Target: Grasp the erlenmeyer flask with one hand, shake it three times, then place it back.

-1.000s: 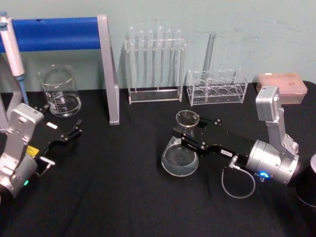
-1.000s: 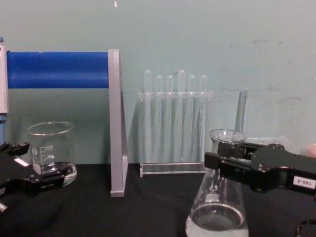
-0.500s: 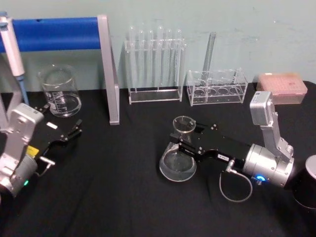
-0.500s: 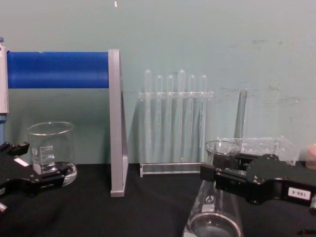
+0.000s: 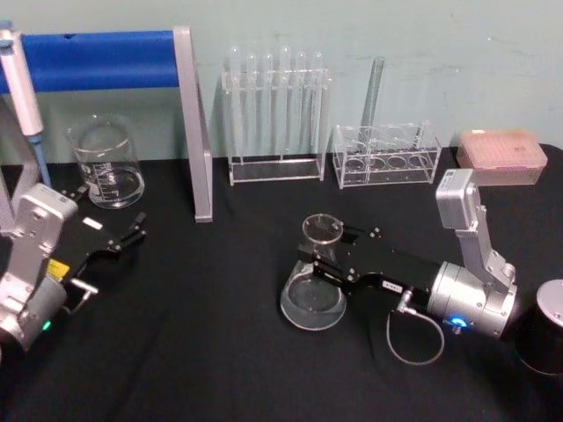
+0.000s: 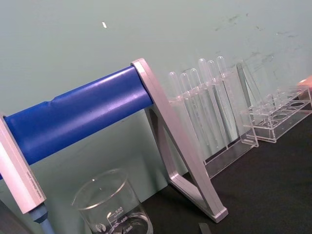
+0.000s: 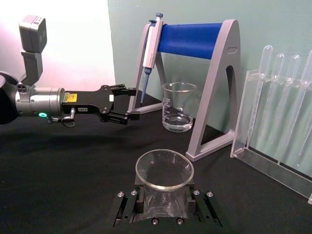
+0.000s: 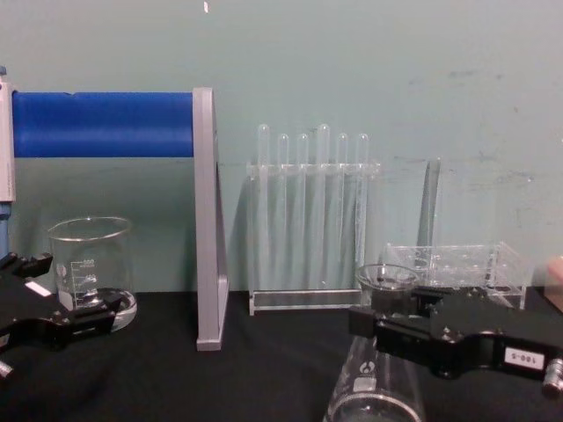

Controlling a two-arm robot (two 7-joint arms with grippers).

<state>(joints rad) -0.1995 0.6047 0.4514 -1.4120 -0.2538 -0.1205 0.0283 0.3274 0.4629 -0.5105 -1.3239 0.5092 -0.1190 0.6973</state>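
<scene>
The erlenmeyer flask [image 5: 305, 308] is clear glass with a wide base and a flared rim, and it stands upright near the middle of the black table. My right gripper [image 5: 327, 260], the hand, is shut on its neck just under the rim. In the chest view the black fingers [image 8: 387, 323] cross the neck above the flask body [image 8: 368, 391]. The right wrist view looks down on the flask rim [image 7: 164, 187] between my right gripper [image 7: 164, 201] jaws. I cannot tell whether the base touches the cloth. My left gripper [image 5: 132, 232] rests open at the left, near the beaker.
A graduated beaker [image 5: 107, 165] sits at the back left under a pipette stand with a blue bar [image 5: 97, 60]. A test tube rack [image 5: 274, 114], a second clear rack [image 5: 387, 156] and a pink box [image 5: 501, 155] line the back. The dark cylinder [image 5: 545, 332] at the right edge is a joint of my right arm.
My right gripper has carried the flask lower and a little to the left and towards me. The left arm has not moved.
</scene>
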